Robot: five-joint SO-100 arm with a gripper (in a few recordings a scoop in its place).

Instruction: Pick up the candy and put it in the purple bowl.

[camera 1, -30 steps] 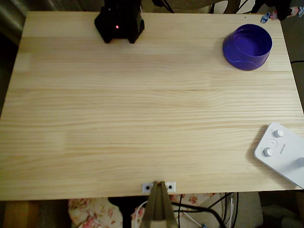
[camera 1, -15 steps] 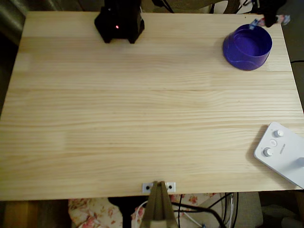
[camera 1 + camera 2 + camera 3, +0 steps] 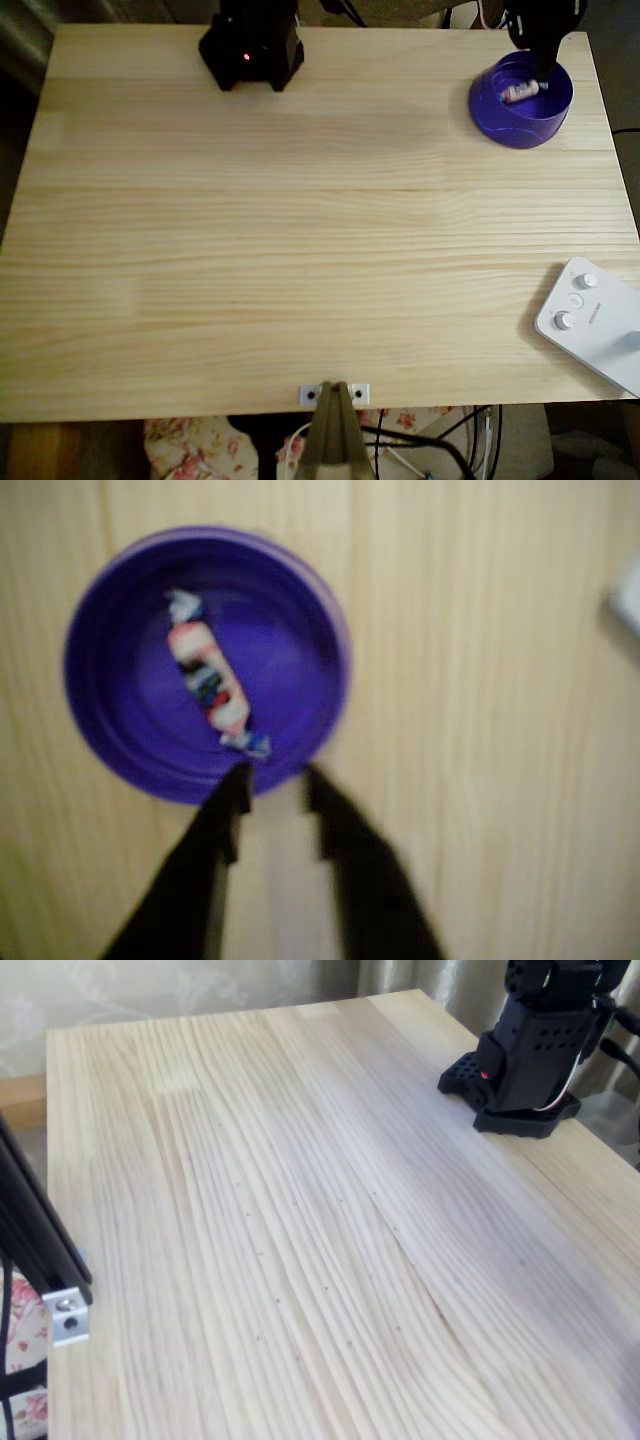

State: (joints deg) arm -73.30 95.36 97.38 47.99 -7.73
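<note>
Your end effector (image 3: 275,780) is now hovering open and empty over the purple bowl (image 3: 120,740), the candy (image 3: 210,675) having just dropped inside, so the task is looking finished.

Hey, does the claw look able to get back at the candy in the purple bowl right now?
Probably yes. The candy lies loose on the floor of the purple bowl, uncovered. The claw is open and sits at the bowl's rim, with nothing between them. The low walls might make closing on such a small sweet fiddly.
</note>
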